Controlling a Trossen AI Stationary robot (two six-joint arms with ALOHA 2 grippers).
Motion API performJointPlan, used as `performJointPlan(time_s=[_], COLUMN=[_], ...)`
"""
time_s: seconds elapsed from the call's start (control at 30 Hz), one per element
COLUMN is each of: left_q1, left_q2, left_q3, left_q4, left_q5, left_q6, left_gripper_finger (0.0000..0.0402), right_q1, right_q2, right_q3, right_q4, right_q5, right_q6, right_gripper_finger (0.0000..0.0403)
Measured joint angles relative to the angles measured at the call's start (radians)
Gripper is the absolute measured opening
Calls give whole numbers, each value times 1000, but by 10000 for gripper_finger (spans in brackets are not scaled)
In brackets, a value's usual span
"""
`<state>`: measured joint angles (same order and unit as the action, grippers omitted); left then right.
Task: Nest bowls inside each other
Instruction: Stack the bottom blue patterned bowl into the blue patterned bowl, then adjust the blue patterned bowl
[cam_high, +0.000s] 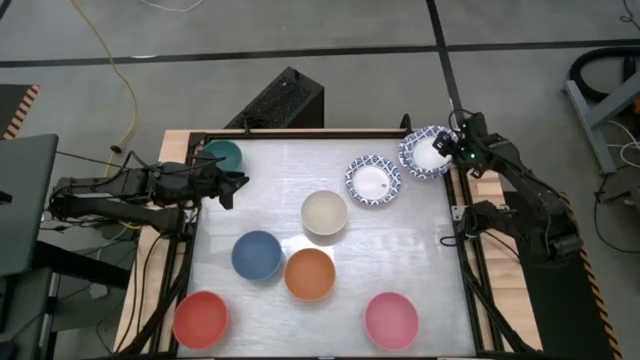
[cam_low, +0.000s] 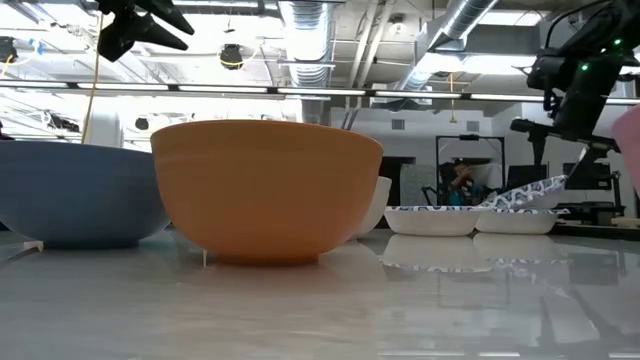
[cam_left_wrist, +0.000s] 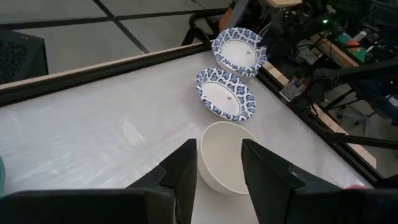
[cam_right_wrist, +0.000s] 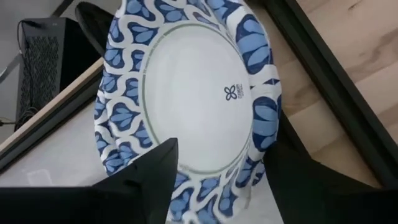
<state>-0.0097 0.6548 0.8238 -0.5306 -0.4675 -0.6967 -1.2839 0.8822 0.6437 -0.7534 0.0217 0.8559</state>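
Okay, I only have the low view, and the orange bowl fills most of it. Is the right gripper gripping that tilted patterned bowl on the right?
Observer: No. The right gripper is open, with its fingers either side of the patterned bowl.
Operator: And what's under the left gripper?
Observer: Nothing held. The left gripper hovers beside a teal bowl at the far left corner.
Operator: Any bowls behind my camera?
Observer: No, but there's a red bowl off to its left, at the near left corner.

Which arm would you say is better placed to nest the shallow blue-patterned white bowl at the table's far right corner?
Probably the right. The right gripper is at that patterned bowl, jaws open around its rim. The left gripper hangs across the table beside the teal bowl.
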Motion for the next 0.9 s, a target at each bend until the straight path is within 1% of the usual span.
performJointPlan(time_s=[0.13, 0.27, 0.33, 0.47, 0.53, 0.67, 0.73, 0.9], left_q1=[0, 0, 0, 0, 0, 0, 0, 0], left_q2=[0, 0, 0, 0, 0, 0, 0, 0], left_q3=[0, 0, 0, 0, 0, 0, 0, 0], left_q4=[-22, -43, -42, -41, -41, -41, -41, -40], left_q5=[0, 0, 0, 0, 0, 0, 0, -1], left_q6=[-19, -23, -23, -23, -24, -24, -25, -18], left_gripper_finger=[115, 115, 115, 115, 115, 115, 115, 115], right_q1=[0, 0, 0, 1, 1, 0, 0, 0], right_q2=[-26, -30, -34, -61, -82, -124, -130, -109], right_q3=[0, 0, 4, 25, 35, 74, 92, 96], right_q4=[-38, -65, -104, -168, -179, -182, -207, -227], right_q5=[-1, -28, -21, 97, 136, 173, 211, 241], right_q6=[-4, -46, -56, -75, -75, -97, -91, -90], right_gripper_finger=[258, 259, 259, 259, 259, 258, 253, 220])
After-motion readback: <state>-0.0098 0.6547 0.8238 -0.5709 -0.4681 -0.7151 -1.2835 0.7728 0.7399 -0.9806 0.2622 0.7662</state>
